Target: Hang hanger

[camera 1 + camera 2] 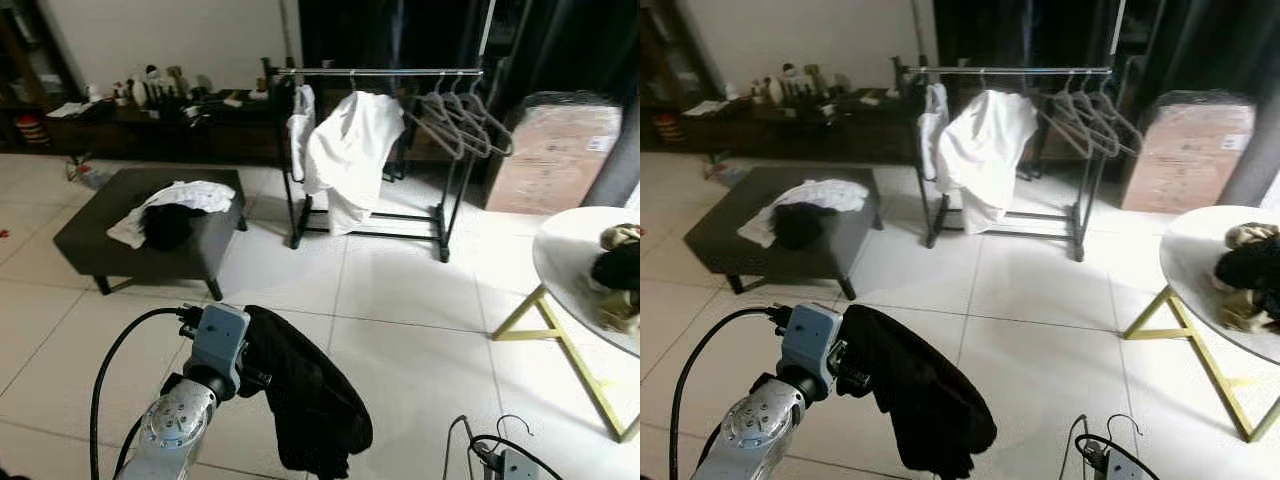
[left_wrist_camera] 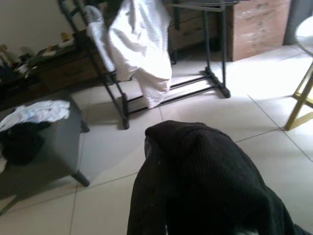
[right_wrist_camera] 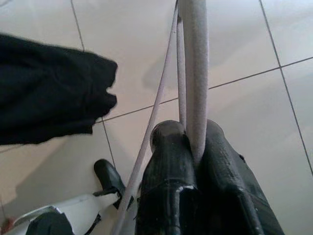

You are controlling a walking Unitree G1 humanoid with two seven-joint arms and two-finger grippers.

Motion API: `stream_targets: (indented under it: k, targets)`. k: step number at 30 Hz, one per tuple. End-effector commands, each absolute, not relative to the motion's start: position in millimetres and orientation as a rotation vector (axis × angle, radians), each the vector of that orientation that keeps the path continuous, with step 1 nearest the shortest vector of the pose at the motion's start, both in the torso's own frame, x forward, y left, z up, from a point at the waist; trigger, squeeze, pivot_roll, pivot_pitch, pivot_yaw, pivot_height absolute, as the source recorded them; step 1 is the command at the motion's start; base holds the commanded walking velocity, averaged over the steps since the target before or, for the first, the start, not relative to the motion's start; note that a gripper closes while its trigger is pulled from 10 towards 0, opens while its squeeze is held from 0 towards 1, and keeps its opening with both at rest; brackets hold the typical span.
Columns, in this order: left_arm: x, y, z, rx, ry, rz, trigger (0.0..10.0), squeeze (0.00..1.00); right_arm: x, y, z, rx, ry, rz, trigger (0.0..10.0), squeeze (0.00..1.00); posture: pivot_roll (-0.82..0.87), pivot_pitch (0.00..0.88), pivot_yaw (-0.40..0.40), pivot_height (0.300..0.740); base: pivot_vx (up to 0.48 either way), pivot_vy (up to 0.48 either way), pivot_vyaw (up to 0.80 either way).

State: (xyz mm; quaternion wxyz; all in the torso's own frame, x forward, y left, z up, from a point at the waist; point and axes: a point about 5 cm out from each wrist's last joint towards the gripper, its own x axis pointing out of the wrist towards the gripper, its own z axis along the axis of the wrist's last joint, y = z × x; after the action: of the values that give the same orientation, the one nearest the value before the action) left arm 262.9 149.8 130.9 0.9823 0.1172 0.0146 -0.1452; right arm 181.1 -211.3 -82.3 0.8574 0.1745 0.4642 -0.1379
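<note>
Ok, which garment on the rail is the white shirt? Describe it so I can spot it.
Find the black clothes rack against the dark curtains. The white shirt hangs near its left end, draping low. To its right hang only bare grey hangers.

A white tiled floor (image 1: 400, 300) runs to a pale far wall (image 1: 170, 40), where a low dark sideboard (image 1: 150, 125) stands cluttered with small items. On the left sits a dark ottoman (image 1: 150, 245) strewn with white and black clothes, and far right a wrapped cardboard box (image 1: 555, 155) stands by dark curtains (image 1: 560, 45). At the near right a round white table (image 1: 575, 270) rests on gold legs, with daylight glaring off the tiles.
</note>
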Motion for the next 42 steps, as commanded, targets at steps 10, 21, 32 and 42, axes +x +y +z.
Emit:
stream_targets:
  k: [10, 21, 32, 42]
  targets:
    - [264, 147, 140, 0.251, -0.026, -0.298, 10.0, 0.00, 160, -220, -90, 0.329, 1.034, -0.323, 10.0, 0.00, -0.11, 0.066, 0.043, 0.740, 0.000, -0.429, -0.20]
    - [263, 146, 134, 0.252, 0.013, -0.318, 10.0, 0.00, 155, -220, -92, 0.322, 1.055, -0.319, 10.0, 0.00, -0.10, 0.069, 0.041, 0.740, 0.044, -0.263, -0.35]
    - [264, 151, 137, 0.172, 0.019, -0.283, 10.0, 0.00, 153, -217, -94, 0.320, 1.068, -0.307, 10.0, 0.00, -0.10, 0.066, 0.048, 0.740, 0.000, 0.044, -0.80]
    - [262, 144, 138, 0.222, -0.003, -0.344, 10.0, 0.00, 151, -214, -95, 0.316, 1.076, -0.304, 10.0, 0.00, -0.10, 0.062, 0.055, 0.740, 0.000, 0.182, -0.80]
